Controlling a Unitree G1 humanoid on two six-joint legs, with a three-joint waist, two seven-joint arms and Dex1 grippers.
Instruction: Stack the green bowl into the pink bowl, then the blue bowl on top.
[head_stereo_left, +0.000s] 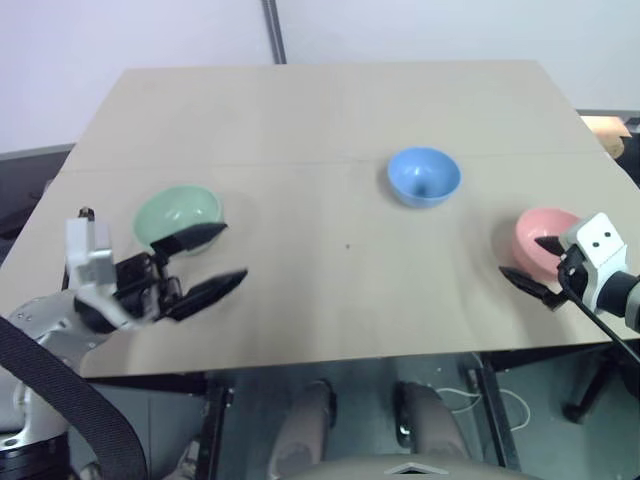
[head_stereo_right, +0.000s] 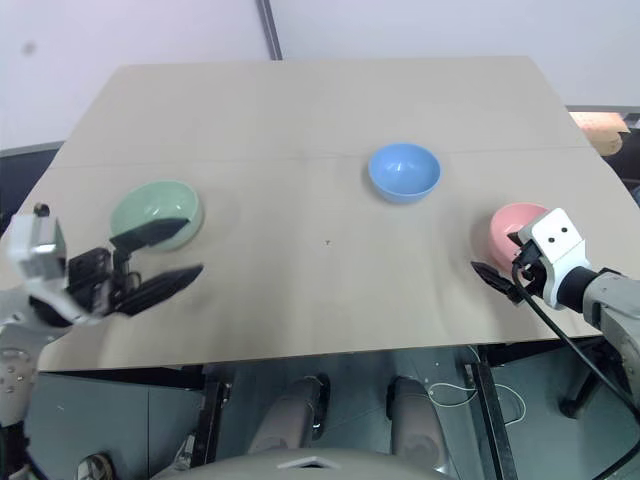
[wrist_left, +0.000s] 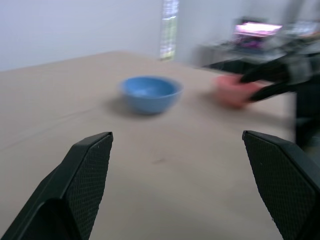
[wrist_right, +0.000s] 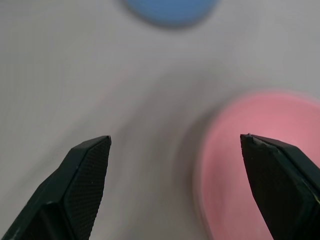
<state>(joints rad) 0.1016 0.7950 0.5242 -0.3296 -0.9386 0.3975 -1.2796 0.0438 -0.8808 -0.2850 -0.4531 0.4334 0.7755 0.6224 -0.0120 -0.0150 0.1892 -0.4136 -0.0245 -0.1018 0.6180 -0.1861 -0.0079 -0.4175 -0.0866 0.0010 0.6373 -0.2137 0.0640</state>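
Step 1 not started: all 3 bowls sit apart on the table (head_stereo_left: 330, 110). Green bowl (head_stereo_left: 172, 212) near L edge, blue bowl (head_stereo_left: 424, 176) mid-far, pink bowl (head_stereo_left: 540, 232) near R edge. L gripper (head_stereo_left: 212, 258) has its jaws spread wide, empty, one finger over green's near rim. R gripper (head_stereo_left: 535, 265) is likewise gaping, empty, by pink's near side. Next, I'd say: R closes on pink's rim, carries it toward the middle. Contact w/ rims hard to tell; pink's near side is hidden behind the R gripper.
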